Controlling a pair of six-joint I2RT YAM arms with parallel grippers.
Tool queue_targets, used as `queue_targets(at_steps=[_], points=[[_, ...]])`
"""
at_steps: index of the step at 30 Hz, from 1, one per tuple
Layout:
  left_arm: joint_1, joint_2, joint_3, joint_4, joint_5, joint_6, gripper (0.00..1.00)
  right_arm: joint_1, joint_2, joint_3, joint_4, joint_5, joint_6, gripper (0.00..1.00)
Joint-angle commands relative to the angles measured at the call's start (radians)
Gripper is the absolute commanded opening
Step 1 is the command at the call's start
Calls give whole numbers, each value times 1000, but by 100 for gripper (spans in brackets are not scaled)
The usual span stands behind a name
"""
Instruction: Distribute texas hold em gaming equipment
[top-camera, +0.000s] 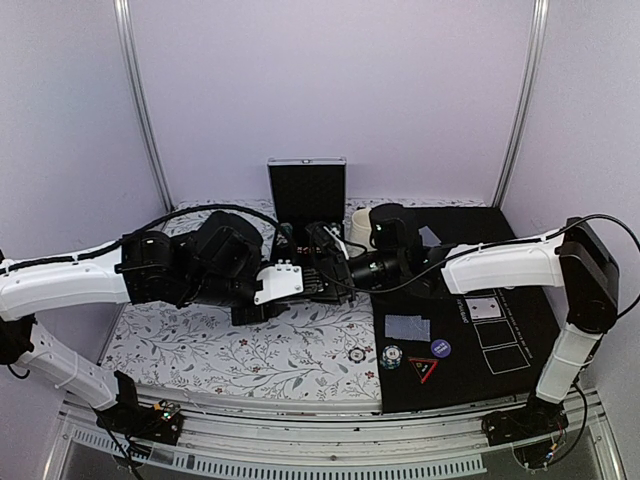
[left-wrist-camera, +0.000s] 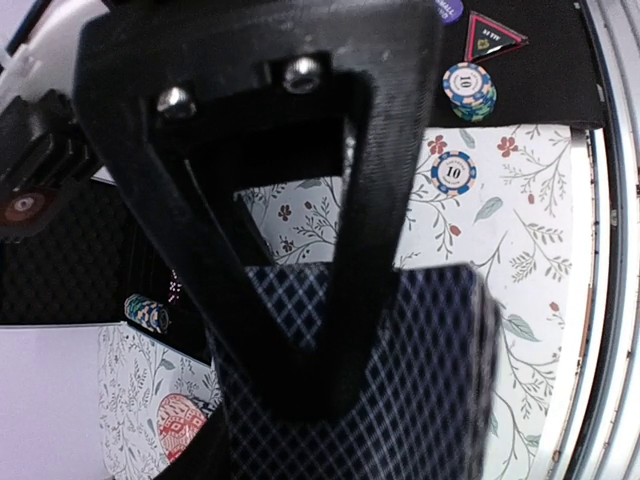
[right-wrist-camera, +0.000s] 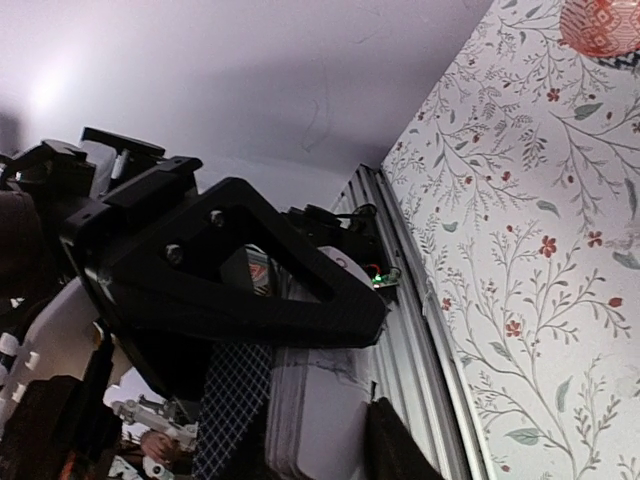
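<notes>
Cards (left-wrist-camera: 430, 380) with a blue criss-cross back are sitting clamped tight in the left gripper (left-wrist-camera: 295, 405), up above the flowery cloth (left-wrist-camera: 530, 260). The right gripper (right-wrist-camera: 340, 390) is reaching around the same cards, and I cannot tell if it is pinching one. A striped chip (left-wrist-camera: 452, 172) is lying on the cloth.

L fingers (left-wrist-camera: 385, 150) clamped, R fingers (right-wrist-camera: 235, 275) (closure unclear) alongside

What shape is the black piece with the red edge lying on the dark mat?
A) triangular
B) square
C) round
A: the red-edged marker on the black mat has three straight sides and three corners.
</notes>
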Motion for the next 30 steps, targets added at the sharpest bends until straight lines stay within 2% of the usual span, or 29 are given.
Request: queue_targets(at_steps=[1,3,5,7,9,12,17,21,26,30], points=[[-1,11,14,33,4,8,47,12,-4,39,26,-56,-16,12],[0,10,11,25,41,2,64,13,-12,45,5,-56,-35,3],[11,5,6,14,97,-13,78,12,-22,47,-17,-54,-66,2],[26,-8,-7,8,149,-26,85,12,-32,46,-37,-53,-100,2],[42,-21,-18,8,170,-33,88,14,-44,43,-50,-54,-125,2],[53,-21,-22,8,160,-35,87,15,-52,48,-70,-58,-160,2],[64,-2,-11,8,139,-36,70,26,-60,90,-150,-53,-240,2],[68,2,-10,8,145,-36,61,28,-67,95,-171,-44,-264,2],[70,10,-9,8,147,-36,58,27,-74,98,-188,-38,-285,2],[71,16,-2,5,159,-37,49,28,-85,99,-208,0,-304,7]])
